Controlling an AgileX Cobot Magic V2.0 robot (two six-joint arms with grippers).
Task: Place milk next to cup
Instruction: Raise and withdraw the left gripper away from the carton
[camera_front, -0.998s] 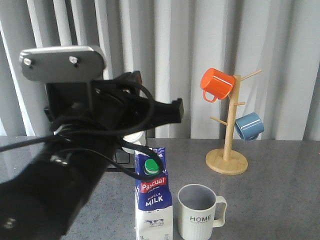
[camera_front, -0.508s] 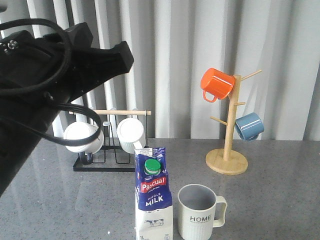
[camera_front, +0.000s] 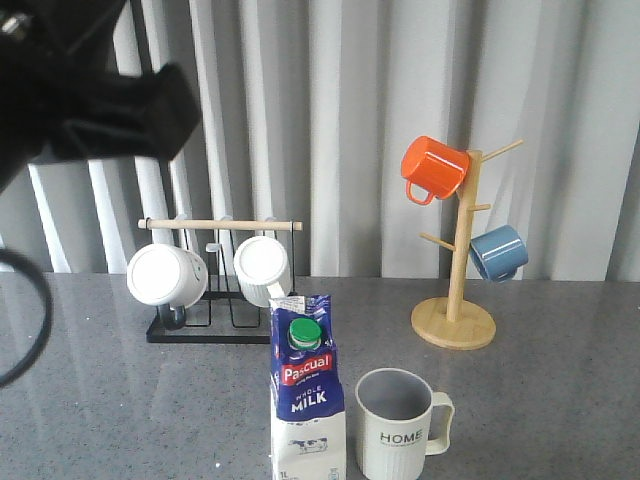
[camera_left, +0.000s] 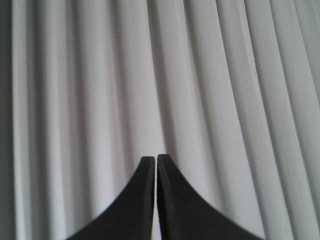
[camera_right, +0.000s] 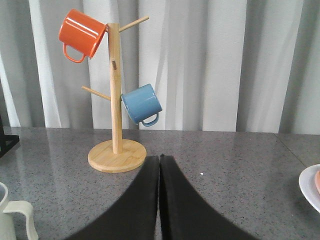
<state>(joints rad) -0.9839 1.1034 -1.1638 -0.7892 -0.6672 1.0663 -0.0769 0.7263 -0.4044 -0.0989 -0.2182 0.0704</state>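
Note:
The milk (camera_front: 307, 400), a blue-and-white carton with a green cap, stands upright at the table's front middle. The cup (camera_front: 400, 425), a pale ribbed mug lettered "HOME", stands just right of it, a small gap between them; its handle shows in the right wrist view (camera_right: 22, 220). My left gripper (camera_left: 156, 158) is shut and empty, raised high and facing the curtain; part of that arm shows at the front view's top left (camera_front: 90, 95). My right gripper (camera_right: 159, 158) is shut and empty, well above the table right of the cup.
A black rack (camera_front: 215, 300) with two plain white mugs stands at the back left. A wooden mug tree (camera_front: 455, 300) holds an orange mug (camera_front: 432, 167) and a blue mug (camera_front: 498, 251) at the back right. A white plate edge (camera_right: 310, 187) lies at the right.
My left arm has risen up and to the left, away from the milk, uncovering the white-mug rack. The milk and the cup have not moved.

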